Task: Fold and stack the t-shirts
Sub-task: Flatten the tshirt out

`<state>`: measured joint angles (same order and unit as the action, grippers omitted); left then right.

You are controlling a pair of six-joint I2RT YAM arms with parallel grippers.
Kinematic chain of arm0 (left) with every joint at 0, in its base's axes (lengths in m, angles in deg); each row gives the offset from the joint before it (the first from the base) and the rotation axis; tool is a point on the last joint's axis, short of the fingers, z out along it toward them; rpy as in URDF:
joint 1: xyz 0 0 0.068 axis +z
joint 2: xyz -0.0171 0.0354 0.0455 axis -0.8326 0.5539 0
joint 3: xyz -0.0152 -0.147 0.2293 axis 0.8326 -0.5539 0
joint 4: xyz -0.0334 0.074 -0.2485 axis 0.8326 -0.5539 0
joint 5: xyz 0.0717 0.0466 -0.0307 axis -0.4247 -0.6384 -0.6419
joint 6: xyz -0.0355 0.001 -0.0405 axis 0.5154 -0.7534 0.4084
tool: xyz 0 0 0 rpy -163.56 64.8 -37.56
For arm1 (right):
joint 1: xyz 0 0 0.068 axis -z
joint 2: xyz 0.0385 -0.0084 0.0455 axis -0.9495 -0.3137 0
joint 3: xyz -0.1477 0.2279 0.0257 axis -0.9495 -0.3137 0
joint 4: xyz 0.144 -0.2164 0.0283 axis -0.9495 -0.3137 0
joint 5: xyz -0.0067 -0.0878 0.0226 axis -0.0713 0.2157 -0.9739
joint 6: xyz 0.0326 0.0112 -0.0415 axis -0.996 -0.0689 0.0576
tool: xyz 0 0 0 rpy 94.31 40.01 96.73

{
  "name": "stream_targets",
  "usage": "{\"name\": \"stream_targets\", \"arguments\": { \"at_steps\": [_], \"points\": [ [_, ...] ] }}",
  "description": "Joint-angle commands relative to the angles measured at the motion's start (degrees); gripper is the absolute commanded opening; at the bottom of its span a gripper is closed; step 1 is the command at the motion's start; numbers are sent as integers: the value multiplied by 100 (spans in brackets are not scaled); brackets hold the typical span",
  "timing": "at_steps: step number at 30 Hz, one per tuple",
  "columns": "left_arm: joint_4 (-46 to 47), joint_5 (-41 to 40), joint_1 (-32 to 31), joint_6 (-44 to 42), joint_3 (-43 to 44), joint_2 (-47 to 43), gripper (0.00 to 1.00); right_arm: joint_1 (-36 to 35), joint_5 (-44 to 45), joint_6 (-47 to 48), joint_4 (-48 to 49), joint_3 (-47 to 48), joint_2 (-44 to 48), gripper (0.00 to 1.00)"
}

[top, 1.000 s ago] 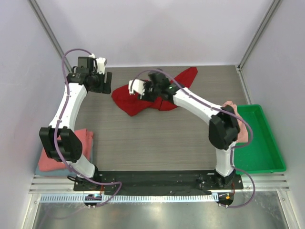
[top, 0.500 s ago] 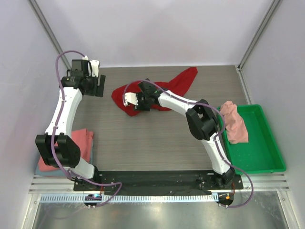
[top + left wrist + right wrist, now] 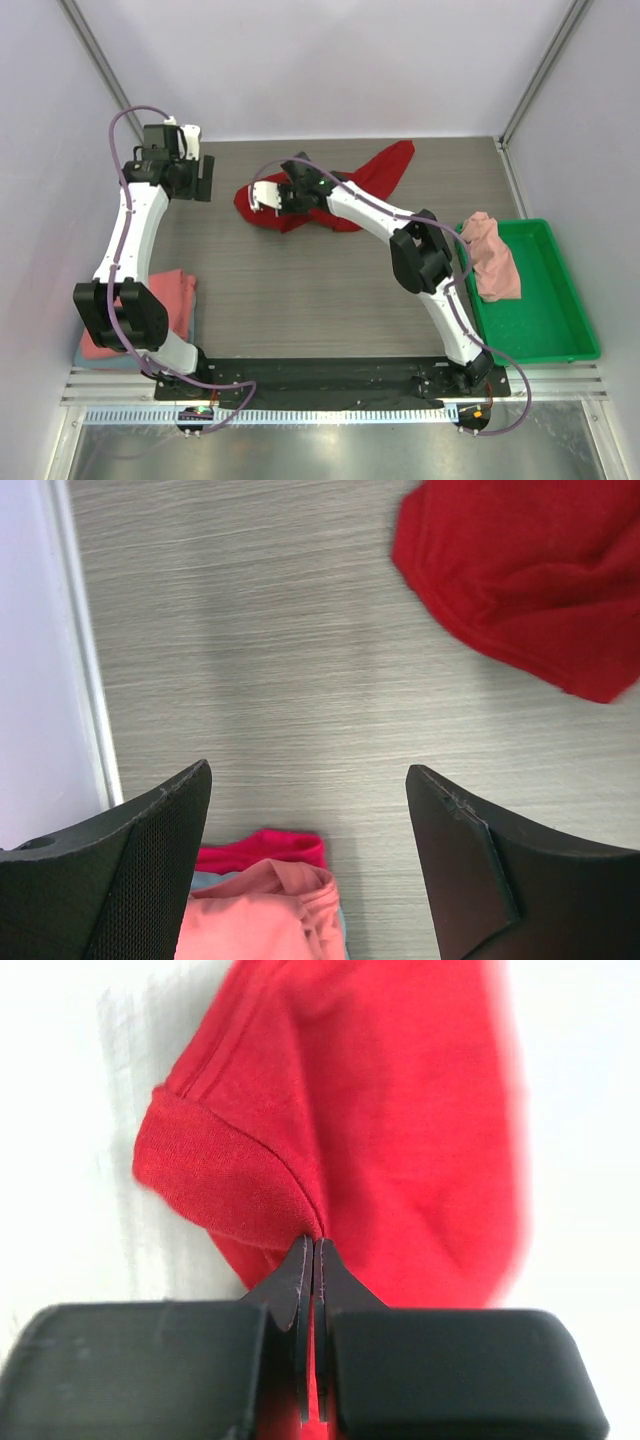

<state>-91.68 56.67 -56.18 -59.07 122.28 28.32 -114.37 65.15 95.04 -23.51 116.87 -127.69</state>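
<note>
At far middle of counter (image 3: 300,290), your right hand (image 3: 308,1245) pinches crumpled red t-shirt (image 3: 400,1110) by hem, likely to spread it flat; left hand (image 3: 305,780) hovers wide, empty, ready for opposite edge.

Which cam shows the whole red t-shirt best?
Top external: the red t-shirt shows at full spread, crumpled on the table, with the right arm crossing it. Right wrist shows only a hemmed edge pinched in the right gripper; left wrist catches one end.

A bright green plastic tray (image 3: 553,312) sits at the right edge of the grey wood-grain table (image 3: 300,290).
</note>
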Motion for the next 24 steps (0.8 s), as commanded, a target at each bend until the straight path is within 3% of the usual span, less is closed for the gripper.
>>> {"name": "stream_targets", "arguments": {
  "at_steps": [1, 8, 12, 18, 24],
  "points": [
    [335, -140, 192, 143, 125, -11, 80, -24, -92, -159, 102, 904, 1013, 1],
    [512, -272, 359, 459, 345, 103, 80, -6, 399, 252, 496, 2749, 1216, 1],
    [591, 86, 359, 538, 318, 15, 78, 3, 1197, 1087, 1488, 2997, 1216, 1],
    [591, 756, 351, 591, 143, -29, 76, 230, 1595, 2158, 2244, 3147, 1242, 1],
    [407, 1678, 202, 591, -7, 68, 73, 950, 2218, 2003, 2440, 2885, 1469, 1]
  ]
}}
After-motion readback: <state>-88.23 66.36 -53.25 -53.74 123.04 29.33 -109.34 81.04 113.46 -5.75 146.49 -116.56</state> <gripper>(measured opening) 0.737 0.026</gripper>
